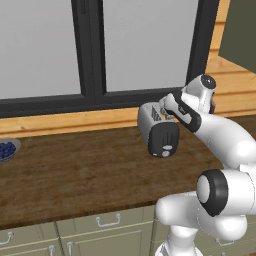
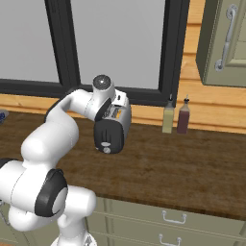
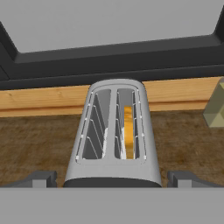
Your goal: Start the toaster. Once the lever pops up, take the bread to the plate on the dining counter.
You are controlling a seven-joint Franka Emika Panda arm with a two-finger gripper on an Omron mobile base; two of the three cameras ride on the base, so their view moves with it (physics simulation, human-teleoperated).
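Toaster: a small silver-grey toaster (image 3: pixel 114 131) with a black end panel stands on the dark wood-grain desk (image 1: pixel 75 170), near the back edge under a dark-framed window (image 1: pixel 90 50). Its black end faces the robot.
Slots: two long slots run along the top, seen from above in the hand view. The left slot looks bare inside.
Bread: a slice of bread (image 3: pixel 128 131) sits down in the right slot, showing as a narrow orange-tan strip.
Hand: the hand (image 3: pixel 114 179) hangs just above the near, black end of the toaster. Its two dark fingertips are spread wide, one on each side of the toaster's body, and they grip nothing.
Arm: the white arm reaches forward over the desk and partly hides the toaster in both base views.
Bottles: two bottles (image 2: pixel 175 115), one pale and one dark red, stand side by side at the back of the desk, to the right of the toaster.
Bowl: a grey bowl of blue berries (image 1: pixel 7 149) sits far to the left on the desk.
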